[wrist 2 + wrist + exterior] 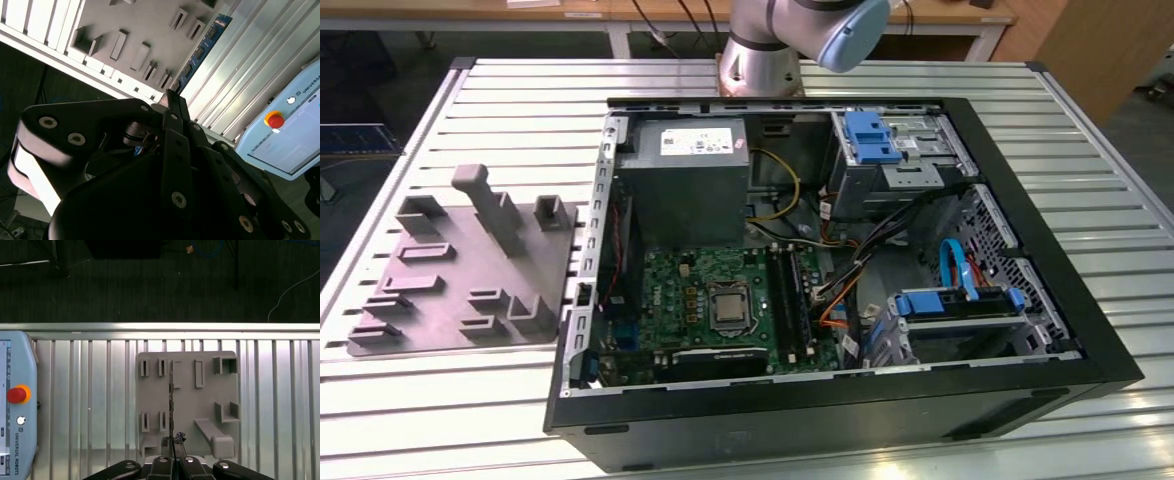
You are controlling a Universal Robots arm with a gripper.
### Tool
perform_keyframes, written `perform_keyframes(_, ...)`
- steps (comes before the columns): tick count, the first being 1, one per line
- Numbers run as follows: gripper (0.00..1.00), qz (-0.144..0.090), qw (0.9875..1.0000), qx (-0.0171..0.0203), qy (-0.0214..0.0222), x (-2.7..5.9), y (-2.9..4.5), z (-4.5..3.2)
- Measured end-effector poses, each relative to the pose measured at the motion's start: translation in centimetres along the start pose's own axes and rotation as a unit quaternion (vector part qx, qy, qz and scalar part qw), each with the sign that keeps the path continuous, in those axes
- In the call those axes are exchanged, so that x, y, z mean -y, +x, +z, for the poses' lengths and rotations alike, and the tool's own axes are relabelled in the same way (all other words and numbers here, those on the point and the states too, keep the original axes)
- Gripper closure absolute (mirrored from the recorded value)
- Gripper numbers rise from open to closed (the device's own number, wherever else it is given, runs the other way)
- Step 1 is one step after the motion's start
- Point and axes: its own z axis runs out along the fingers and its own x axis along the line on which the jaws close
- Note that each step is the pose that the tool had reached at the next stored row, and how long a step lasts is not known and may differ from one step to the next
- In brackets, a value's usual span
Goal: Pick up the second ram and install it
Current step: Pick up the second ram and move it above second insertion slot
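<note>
Slatted table (75, 390) below; my jaws grip the second ram (171, 400) edge-on, centre of the first wrist view, over the grey tray (186, 407).

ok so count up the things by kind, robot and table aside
case: 1
tray: 1
pendant: 1
ram, held in the gripper: 1
total: 4

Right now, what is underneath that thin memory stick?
Beneath the second ram, held in the gripper, lies the grey fixture tray on the slatted table. The tray strip directly behind the stick is covered.
</note>
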Motion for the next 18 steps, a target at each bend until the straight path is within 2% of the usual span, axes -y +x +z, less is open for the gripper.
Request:
perform_keyframes(7,0.89,0.0,1.0,0.0,-0.0003,2.09,-0.04,-0.06)
perform_keyframes(13,0.89,0.0,1.0,-0.0001,-0.0008,4.25,-0.07,-0.13)
perform_keyframes(18,0.89,0.0,1.0,-0.0001,-0.0009,5.62,-0.09,-0.16)
